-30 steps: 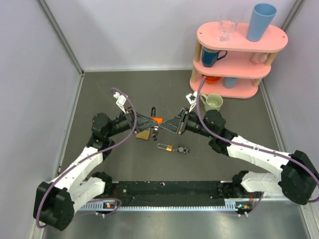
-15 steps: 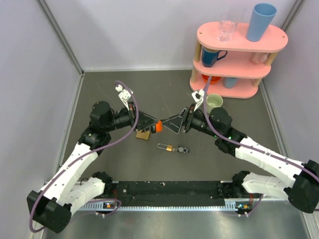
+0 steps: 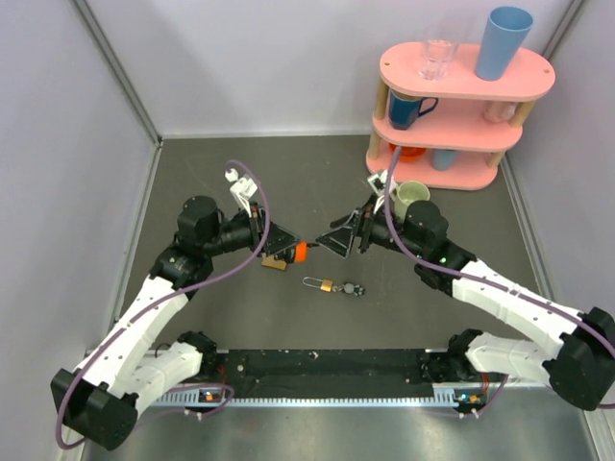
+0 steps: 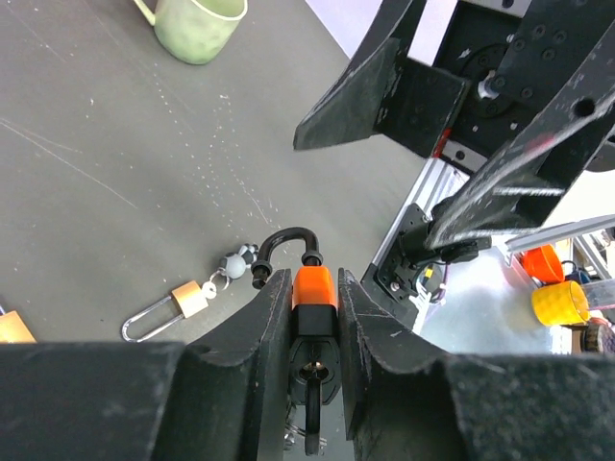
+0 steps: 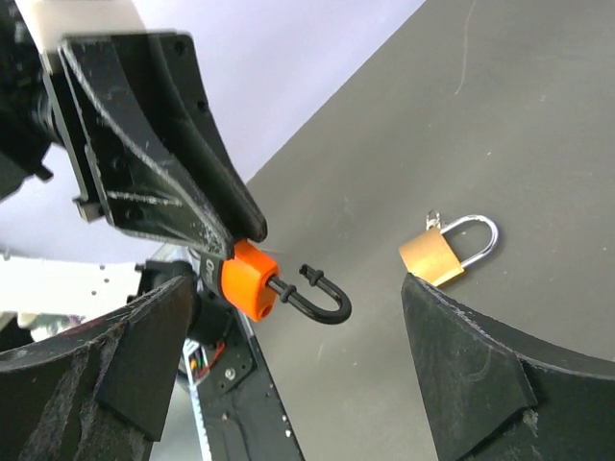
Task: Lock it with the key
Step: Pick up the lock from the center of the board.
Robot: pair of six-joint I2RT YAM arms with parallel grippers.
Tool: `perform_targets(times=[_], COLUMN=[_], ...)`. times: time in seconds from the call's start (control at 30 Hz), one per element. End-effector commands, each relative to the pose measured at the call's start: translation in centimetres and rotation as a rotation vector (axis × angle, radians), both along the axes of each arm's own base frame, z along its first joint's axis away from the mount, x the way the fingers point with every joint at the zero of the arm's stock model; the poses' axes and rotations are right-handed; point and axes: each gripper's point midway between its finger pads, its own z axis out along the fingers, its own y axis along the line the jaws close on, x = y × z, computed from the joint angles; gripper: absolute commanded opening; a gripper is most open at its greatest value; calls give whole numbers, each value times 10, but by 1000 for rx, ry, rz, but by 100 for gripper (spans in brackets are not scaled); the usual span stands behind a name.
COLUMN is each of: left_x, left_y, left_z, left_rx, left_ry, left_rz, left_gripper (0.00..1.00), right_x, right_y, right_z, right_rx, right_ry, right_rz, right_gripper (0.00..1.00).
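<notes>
My left gripper (image 4: 314,280) is shut on the body of the orange-and-black padlock (image 4: 314,288), held above the table. Its black shackle (image 4: 283,240) stands open, with one leg out of the body. The key (image 4: 313,413) sticks in the keyhole on the padlock's underside, dark head outward, and silver bits of its bunch hang below. In the top view the padlock (image 3: 300,252) sits between both arms. My right gripper (image 5: 293,288) is open just right of the padlock (image 5: 248,279), its fingers wide on either side of the shackle (image 5: 322,303) without touching it.
A brass padlock with a silver shackle (image 5: 444,248) lies on the dark table. A small brass padlock on a ring (image 3: 329,284) lies nearer the bases. A green mug (image 3: 413,197) stands beside the pink shelf (image 3: 461,72) of cups at the back right.
My right gripper has opened wide and drawn back a little to the right. The left gripper has carried the padlock slightly down and toward the bases, still shut on it.
</notes>
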Motion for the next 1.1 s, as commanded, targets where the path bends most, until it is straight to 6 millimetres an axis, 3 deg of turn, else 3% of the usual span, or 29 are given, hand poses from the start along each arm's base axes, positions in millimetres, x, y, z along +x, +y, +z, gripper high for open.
perform_targets(times=[0.0,0.13,0.33,0.4,0.5,0.6,0.7,0.9,1.07], left_x=[11,15,23,24,26,27,27,25,20], left_y=[-3,-7,-11,-13,-16,-17,-17,-18,-19], left_z=[9,0,-12,-13,-13,-13,-13,-13,-5], left_rx=[-20,-36,-45,-54,-69,-72,-71,-72,-93], left_ry=[-47,-23,-3,0,7,11,11,12,-10], left_rz=[12,10,11,4,-5,-9,-9,-17,-47], left_gripper=[0,0,0,0,0,0,0,0,0], right_x=[-11,-11,-28,-29,-27,-26,-23,-24,-25], right_y=[16,27,45,47,50,52,50,46,41], right_z=[-8,-39,-49,-52,-56,-53,-50,-38,-30], right_rx=[-6,-25,69,80,93,105,101,84,49], right_ry=[-75,-34,29,39,61,66,60,26,-10], right_rz=[155,228,414,435,441,438,421,403,392], right_gripper=[89,88,84,77,44,24,12,0,0])
